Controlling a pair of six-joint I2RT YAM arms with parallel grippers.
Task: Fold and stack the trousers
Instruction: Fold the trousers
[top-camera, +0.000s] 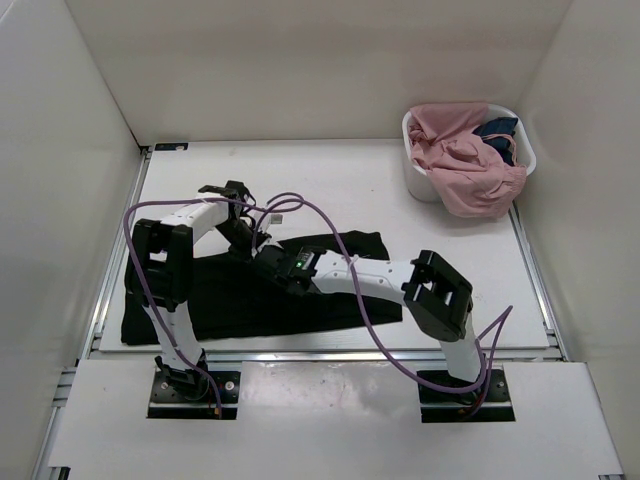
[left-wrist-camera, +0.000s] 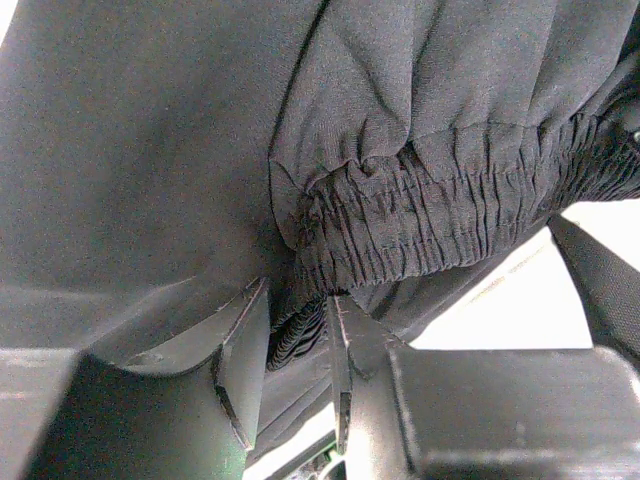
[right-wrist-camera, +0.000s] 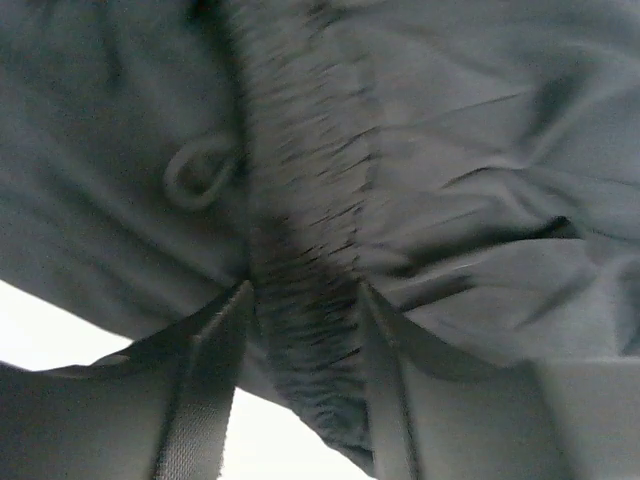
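The trousers (top-camera: 230, 300) lie, waistband between part-open left fingers (left-wrist-camera: 240, 365) and right fingers (right-wrist-camera: 205, 370).

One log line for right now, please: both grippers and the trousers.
left gripper: part open around trousers waistband | right gripper: closing on waistband | trousers: lying across table

The left arm (top-camera: 160, 265) has its elbow raised over the left end of the trousers (top-camera: 230, 300), wrist bent downward. The left gripper (left-wrist-camera: 298, 305) is part open around the gathered waistband. The right arm (top-camera: 360, 278) lies low, forearm stretched leftward across the trousers. The right gripper (right-wrist-camera: 305, 295) is closing on the elastic band, jaws still half open.
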